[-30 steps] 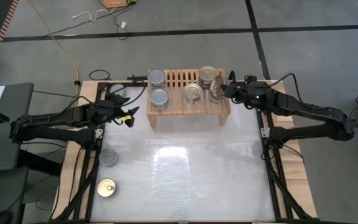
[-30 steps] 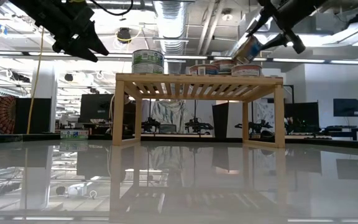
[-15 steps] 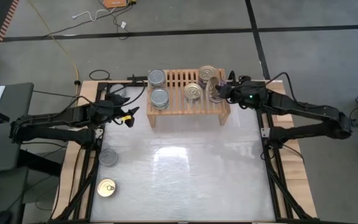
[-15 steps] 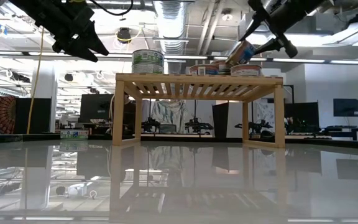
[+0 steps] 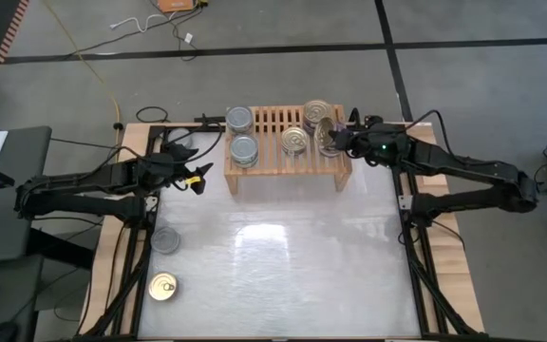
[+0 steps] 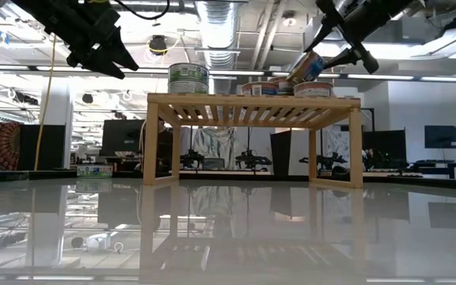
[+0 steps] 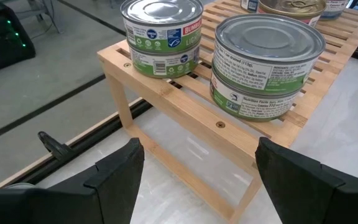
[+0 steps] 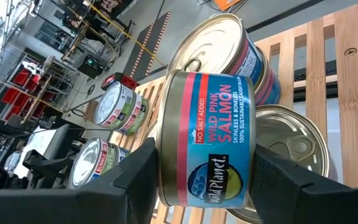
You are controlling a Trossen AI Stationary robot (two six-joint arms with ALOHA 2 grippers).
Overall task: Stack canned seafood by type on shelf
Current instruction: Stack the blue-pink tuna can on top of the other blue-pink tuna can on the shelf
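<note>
The right gripper [image 8: 205, 180] is clamped on a salmon tin [image 8: 207, 146], one finger on each of its two ends, and holds it tilted just above the shelf [image 5: 287, 161] at that shelf's right end. In the high view we see the same right gripper [image 5: 342, 140] over the right-hand slats, and in the low view the held tin [image 6: 307, 66] hangs at a slant over the tins already set there. Directly beneath and beside it stand two gold pull-ring tins [image 8: 291, 149], one of them topping a stack at the shelf's far right corner [image 5: 318, 113]; a third gold-topped tin [image 5: 294, 141] sits near the middle of the shelf.

At the shelf's left end stand two stacks of silver-topped tins [image 7: 268, 65], green-labelled and two high, one near the front edge and one [image 7: 161, 34] near the back edge. Two further tins lie on the tabletop [image 5: 283, 275] near its front left corner: a silver-topped one [image 5: 165, 239] and a gold-topped one [image 5: 162, 287]. The left gripper [image 5: 196, 177] waits with its fingers spread, above the tabletop just off the shelf's left end.

We judge the tins rigid and moderately heavy for their size, with smooth metal rims and glossy paper labels that may slip under a light pinch. The sound hold is across the diameter on the side wall, at mid-height. A tilted tin must be levelled before release, or it may slide off the lid below.
</note>
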